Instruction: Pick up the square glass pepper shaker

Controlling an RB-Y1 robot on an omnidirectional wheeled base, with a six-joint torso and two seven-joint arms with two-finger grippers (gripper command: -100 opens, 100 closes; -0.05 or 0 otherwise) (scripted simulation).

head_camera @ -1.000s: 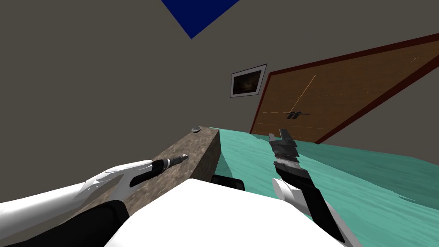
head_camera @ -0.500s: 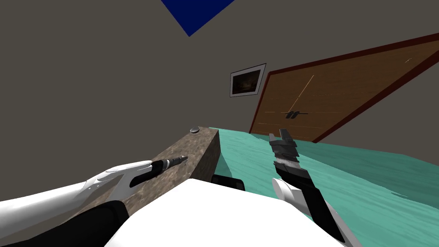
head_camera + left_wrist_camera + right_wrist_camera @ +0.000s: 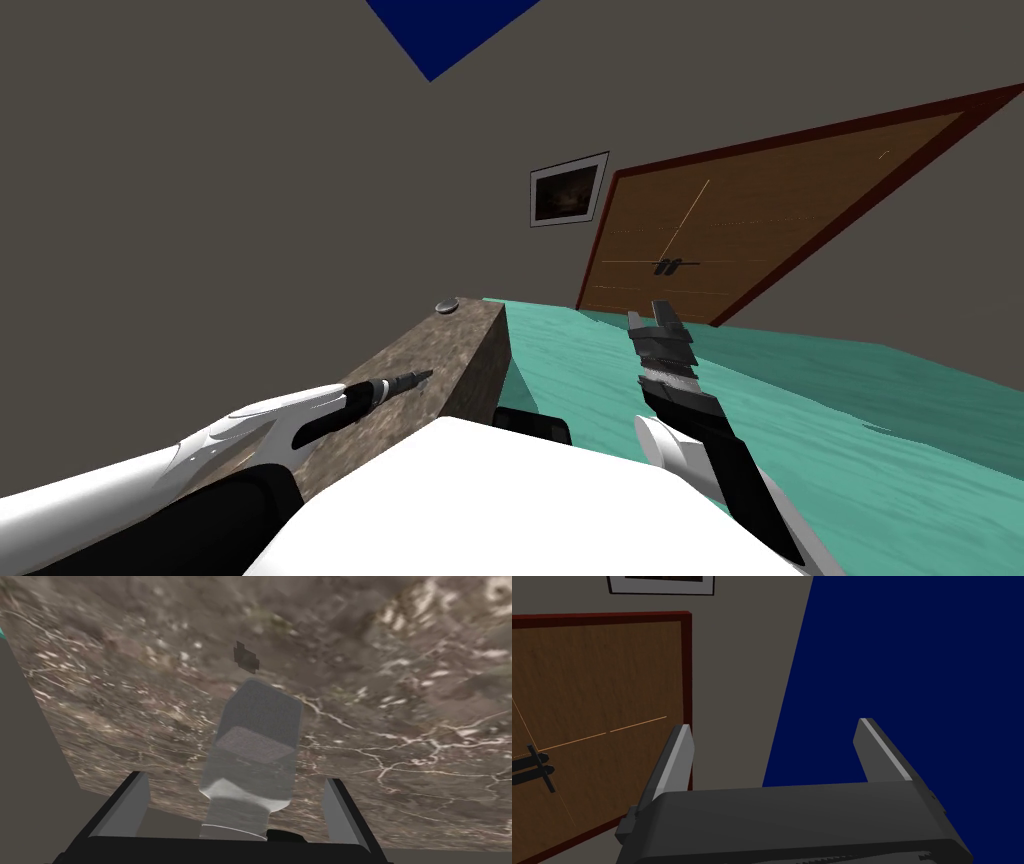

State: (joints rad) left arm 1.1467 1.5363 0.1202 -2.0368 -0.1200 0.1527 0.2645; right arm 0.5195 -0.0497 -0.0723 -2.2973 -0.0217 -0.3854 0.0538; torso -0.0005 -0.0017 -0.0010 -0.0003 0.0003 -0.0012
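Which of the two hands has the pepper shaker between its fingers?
The left hand: the clear shaker sits between its open fingers, over the stone counter. The right hand holds nothing.

Shaker (image 3: 252, 751), clear square glass with grey fill, sits centred between the left gripper's (image 3: 236, 778) spread fingers (image 3: 131, 803), touching neither, over the brown veined counter (image 3: 400, 701).

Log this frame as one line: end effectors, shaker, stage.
left end effector: open, straddling shaker, no contact | shaker: on brown mottled counter | right end effector: open, empty | stage: pre-grasp
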